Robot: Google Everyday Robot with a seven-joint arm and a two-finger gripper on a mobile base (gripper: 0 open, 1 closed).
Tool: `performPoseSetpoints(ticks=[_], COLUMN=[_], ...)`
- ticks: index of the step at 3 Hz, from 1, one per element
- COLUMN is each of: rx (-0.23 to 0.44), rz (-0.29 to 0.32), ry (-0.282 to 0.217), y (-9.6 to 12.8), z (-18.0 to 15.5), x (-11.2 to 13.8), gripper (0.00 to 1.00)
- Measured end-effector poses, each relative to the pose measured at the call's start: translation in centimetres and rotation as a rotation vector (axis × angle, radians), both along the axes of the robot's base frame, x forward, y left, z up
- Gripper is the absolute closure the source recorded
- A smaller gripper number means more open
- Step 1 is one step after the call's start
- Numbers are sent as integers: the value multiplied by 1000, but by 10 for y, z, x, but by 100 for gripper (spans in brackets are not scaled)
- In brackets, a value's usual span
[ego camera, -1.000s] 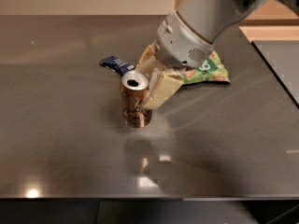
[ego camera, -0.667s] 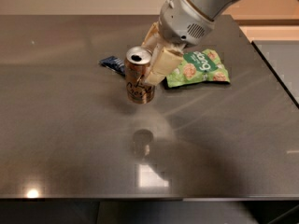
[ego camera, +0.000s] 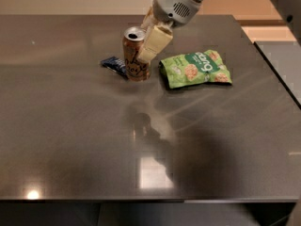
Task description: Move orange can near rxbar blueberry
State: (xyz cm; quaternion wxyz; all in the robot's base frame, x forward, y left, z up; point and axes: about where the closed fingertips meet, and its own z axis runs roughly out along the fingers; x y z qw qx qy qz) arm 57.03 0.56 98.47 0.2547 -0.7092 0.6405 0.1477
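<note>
A dark, glossy desk (ego camera: 70,126) fills the view. The orange can (ego camera: 133,66) is held upright in the air above it, in front of the right end of the rxbar blueberry (ego camera: 113,63). The gripper (ego camera: 143,44) reaches down from above, its jaws closed on the can's upper half. A green snack bag (ego camera: 195,68) lies near, to the right. The can's dark script is unreadable.

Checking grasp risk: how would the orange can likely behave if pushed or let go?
The orange can is tall and slim, so it probably tips easily if pushed high. Its smooth metal side may slip against the gripper, which holds it near the top. Tipped, it would likely roll.
</note>
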Motion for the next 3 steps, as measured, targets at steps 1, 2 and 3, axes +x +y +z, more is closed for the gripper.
performPoseSetpoints(ticks=[1, 2, 3], rx=[0, 0, -2], rz=[-18, -26, -28], ry=[19, 42, 66], y=[12, 23, 30], z=[-6, -16, -29], x=[24, 42, 53], gripper=[100, 100, 100])
